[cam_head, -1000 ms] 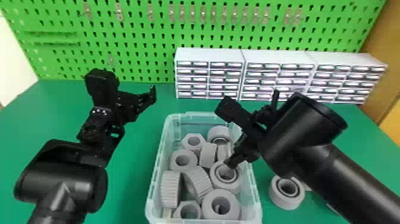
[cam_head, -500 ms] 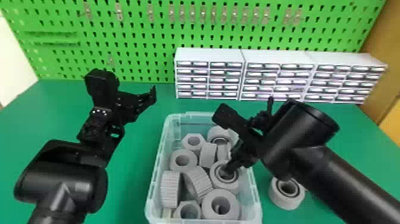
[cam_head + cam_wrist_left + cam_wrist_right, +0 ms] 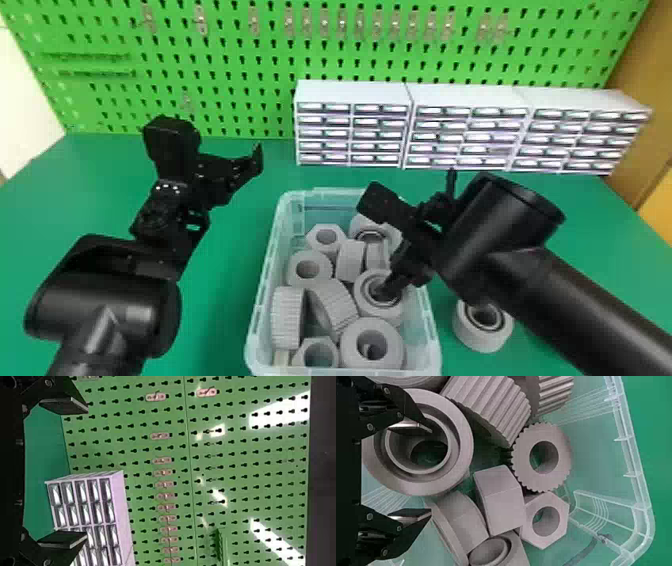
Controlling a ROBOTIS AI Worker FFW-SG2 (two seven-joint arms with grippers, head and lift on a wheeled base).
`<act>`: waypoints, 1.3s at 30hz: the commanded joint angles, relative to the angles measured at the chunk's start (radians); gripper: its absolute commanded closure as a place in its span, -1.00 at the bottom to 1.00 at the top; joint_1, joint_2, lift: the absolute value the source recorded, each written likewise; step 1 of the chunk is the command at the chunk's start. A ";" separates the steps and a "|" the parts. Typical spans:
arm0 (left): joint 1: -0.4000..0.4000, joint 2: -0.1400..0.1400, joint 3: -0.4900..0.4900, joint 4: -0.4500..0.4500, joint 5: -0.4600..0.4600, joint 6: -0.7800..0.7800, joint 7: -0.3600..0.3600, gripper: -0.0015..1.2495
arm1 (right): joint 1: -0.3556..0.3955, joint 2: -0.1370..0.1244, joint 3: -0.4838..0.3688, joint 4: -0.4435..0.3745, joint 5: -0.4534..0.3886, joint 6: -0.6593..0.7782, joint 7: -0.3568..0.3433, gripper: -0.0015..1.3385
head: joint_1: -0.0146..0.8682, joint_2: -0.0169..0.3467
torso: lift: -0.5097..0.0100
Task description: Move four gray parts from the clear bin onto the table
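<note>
Right gripper (image 3: 431,471) has dropped a touch lower into the bin (image 3: 431,325) since a second ago, while the left gripper (image 3: 86,473) hasn't budged, parked open left of the bin. The right one's open too, nothing gripped: one finger over the hole of a gray ring (image 3: 463,447) near the bin's right wall, the other just past its outer edge. I'd go slightly deeper, then squeeze the ring's wall evenly, minding the flanged part (image 3: 462,522) next to it. Lift straight up past the bin's rim, then set it beside the loose part (image 3: 482,342) right of the bin, not on top.
</note>
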State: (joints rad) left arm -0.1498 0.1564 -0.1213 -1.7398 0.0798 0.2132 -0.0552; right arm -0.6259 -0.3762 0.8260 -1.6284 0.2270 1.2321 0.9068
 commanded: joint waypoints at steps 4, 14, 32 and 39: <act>0.001 0.000 0.000 0.000 0.002 0.000 0.000 -0.73 | -0.014 -0.013 0.015 0.016 0.002 -0.014 0.000 -0.21 | 0.57 -0.72 | 0.77; -0.002 0.000 -0.003 0.005 0.003 -0.002 0.000 -0.73 | -0.037 -0.027 0.030 0.025 0.015 -0.034 0.000 -0.21 | 0.57 -0.72 | 0.77; -0.005 0.000 -0.006 0.008 0.003 -0.002 0.000 -0.73 | -0.043 -0.015 0.058 0.084 -0.023 -0.126 -0.002 -0.21 | 0.57 -0.72 | 0.77; -0.007 0.000 -0.008 0.008 0.003 -0.002 0.000 -0.73 | -0.043 -0.010 0.070 0.096 -0.028 -0.138 -0.005 -0.21 | 0.57 -0.72 | 0.77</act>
State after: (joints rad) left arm -0.1562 0.1561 -0.1277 -1.7319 0.0828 0.2117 -0.0552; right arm -0.6686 -0.3885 0.8903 -1.5387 0.2026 1.0990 0.9034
